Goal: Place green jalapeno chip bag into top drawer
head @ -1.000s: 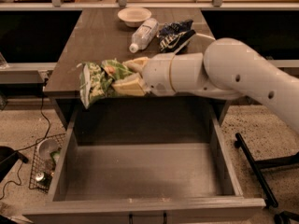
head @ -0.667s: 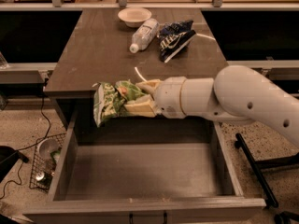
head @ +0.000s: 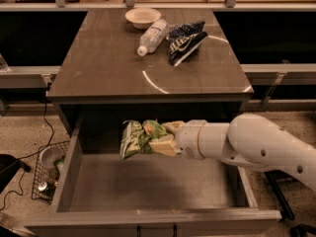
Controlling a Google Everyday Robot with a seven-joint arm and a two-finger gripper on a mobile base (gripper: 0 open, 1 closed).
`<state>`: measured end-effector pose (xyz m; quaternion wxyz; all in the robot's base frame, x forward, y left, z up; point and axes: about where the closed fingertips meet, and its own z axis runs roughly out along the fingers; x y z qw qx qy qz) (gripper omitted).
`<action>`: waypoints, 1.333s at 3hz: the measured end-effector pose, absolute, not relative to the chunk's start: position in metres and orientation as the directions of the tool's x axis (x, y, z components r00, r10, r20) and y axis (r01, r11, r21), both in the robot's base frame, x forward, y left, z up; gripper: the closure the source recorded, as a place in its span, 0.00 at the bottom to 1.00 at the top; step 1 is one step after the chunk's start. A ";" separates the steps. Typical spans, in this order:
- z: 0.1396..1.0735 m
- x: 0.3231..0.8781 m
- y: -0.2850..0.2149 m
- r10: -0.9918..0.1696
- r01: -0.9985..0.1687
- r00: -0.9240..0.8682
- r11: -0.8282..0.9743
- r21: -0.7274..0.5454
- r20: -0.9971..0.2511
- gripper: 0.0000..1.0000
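The green jalapeno chip bag (head: 139, 138) is a crumpled light-green and white foil bag. My gripper (head: 162, 138) is shut on its right end and holds it in the air inside the open top drawer (head: 64, 181), near the drawer's back and above its bare floor. My white arm reaches in from the right. The drawer is pulled fully out below the tabletop, and its small dark handle (head: 156, 228) shows at the bottom edge.
On the dark tabletop (head: 103, 68) stand a white bowl (head: 142, 17), a clear plastic bottle (head: 153, 36) lying on its side and a dark blue and white bag (head: 185, 41). A wire basket (head: 47, 176) with items sits on the floor at left.
My gripper has carried the bag down and to the right, from the tabletop's front edge level into the open drawer.
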<state>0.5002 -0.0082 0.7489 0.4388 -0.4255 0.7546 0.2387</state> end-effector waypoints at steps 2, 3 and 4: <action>0.704 0.502 -0.031 -0.430 -0.817 -0.330 0.577 0.026 -0.840 0.86; 0.704 0.502 -0.029 -0.432 -0.819 -0.328 0.574 0.025 -0.840 0.54; 0.705 0.502 -0.028 -0.433 -0.820 -0.327 0.572 0.025 -0.840 0.31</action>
